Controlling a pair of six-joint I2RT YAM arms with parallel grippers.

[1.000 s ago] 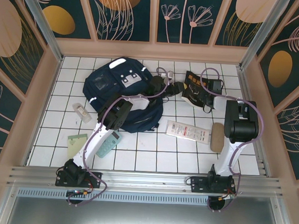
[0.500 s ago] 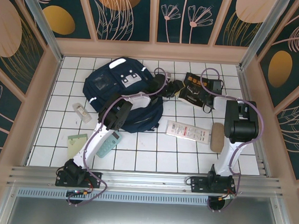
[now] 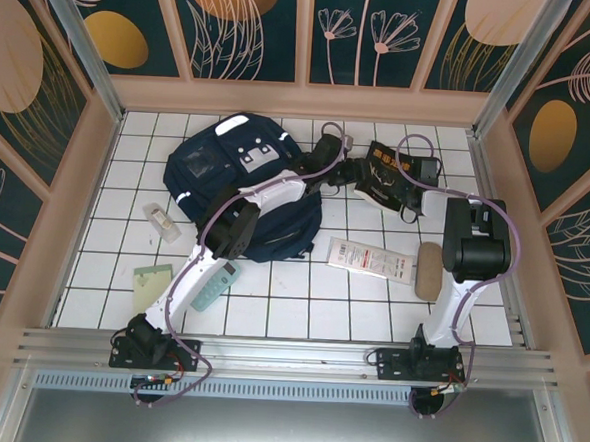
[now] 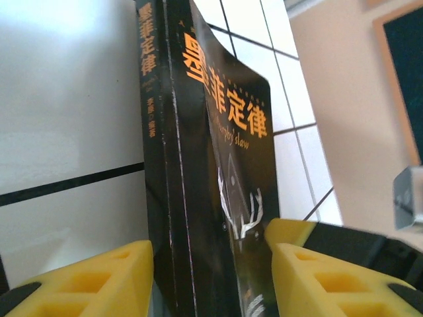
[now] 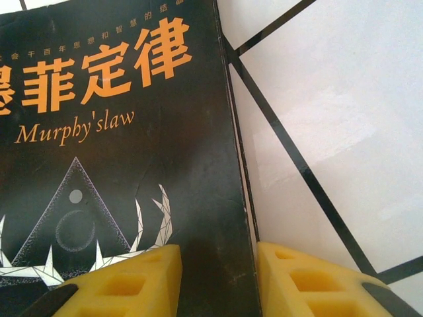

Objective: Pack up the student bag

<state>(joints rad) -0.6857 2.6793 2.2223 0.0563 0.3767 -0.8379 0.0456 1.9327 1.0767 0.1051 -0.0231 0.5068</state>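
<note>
The student bag, navy with grey-white patches, lies at the back left of the tiled floor. Right of it is a black book with orange title characters, tilted up off the tiles. My left gripper reaches across the bag to the book's spine. Its jaws stand open on either side of the spine, with a thin gap at the left finger. My right gripper is at the book's other side. It is part open at the book's fore-edge corner, one finger over the cover.
A white flat box and a tan oblong case lie right of centre. A teal calculator, a green notepad and a small clear item lie at the near left. Low walls ring the floor.
My left gripper has moved a little and turned at the book's spine. The book has shifted slightly. The right arm has stayed put.
</note>
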